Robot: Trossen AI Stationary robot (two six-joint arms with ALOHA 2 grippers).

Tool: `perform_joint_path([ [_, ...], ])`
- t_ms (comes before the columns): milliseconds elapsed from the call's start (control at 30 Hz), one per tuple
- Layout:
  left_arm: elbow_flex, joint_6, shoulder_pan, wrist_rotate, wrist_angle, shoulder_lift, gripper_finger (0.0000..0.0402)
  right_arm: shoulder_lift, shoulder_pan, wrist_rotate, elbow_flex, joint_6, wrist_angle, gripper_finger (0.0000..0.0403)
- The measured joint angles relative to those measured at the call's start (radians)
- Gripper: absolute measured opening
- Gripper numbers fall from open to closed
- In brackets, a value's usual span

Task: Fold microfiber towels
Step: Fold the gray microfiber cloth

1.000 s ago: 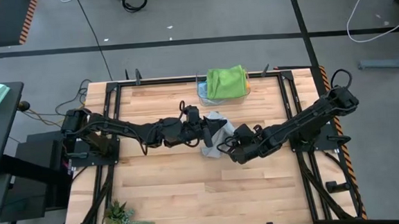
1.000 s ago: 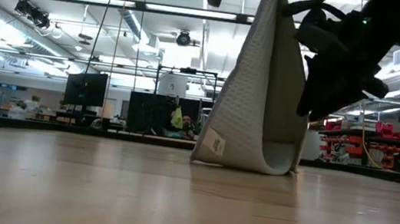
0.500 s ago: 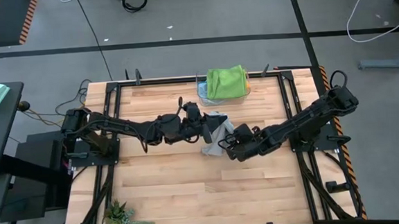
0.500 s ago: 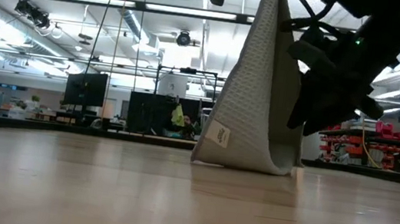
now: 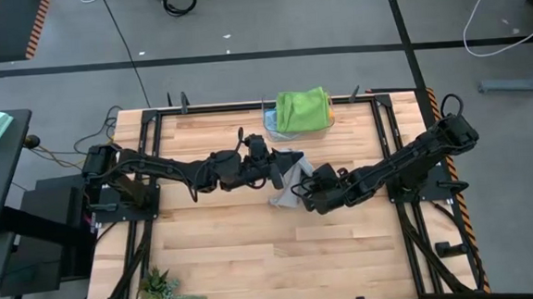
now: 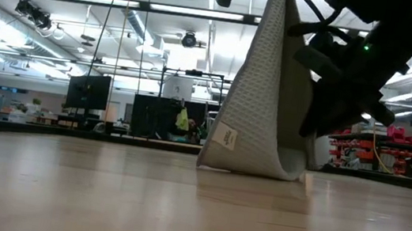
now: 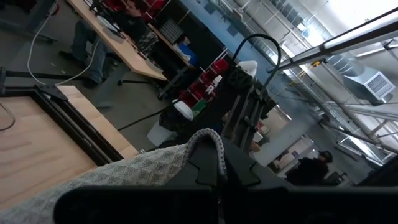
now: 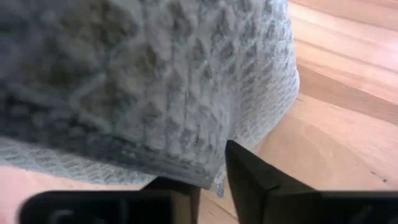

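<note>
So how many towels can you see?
3: a grey towel held up mid-table between both grippers, a green towel at the far edge, a blue towel peeking under it. More may be hidden.

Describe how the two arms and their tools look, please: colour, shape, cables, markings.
Both arms are black, slim and jointed. The left arm carries looping black cables near its tool. The right arm has a bulky elbow and a blocky tool with flat dark fingers. No markings show.
</note>
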Motion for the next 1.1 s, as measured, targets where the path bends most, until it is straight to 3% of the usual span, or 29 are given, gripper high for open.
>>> perform_joint_path([
  [167, 0.000, 0.002, 0.000, 0.000, -0.002, 0.000, 0.0004, 0.000, 0.000, -0.001, 0.000, -0.047, 0.000, 0.0009],
  [467, 0.000, 0.025, 0.000, 0.000, -0.019, 0.000, 0.0004, -0.002, 0.066, -0.026, 0.050, -0.041, -0.087, 0.0004],
  [833, 0.000, 0.039, -0.004, 0.003, -0.162, 0.000, 0.0004, -0.003, 0.265, -0.005, 0.273, 0.144, -0.605, 0.0002],
  [1100, 0.000, 0.101, -0.009, -0.056, -0.521, -0.082, 0.0004, -0.025, 0.382, -0.005, 0.460, 0.160, -0.855, 0.0001],
])
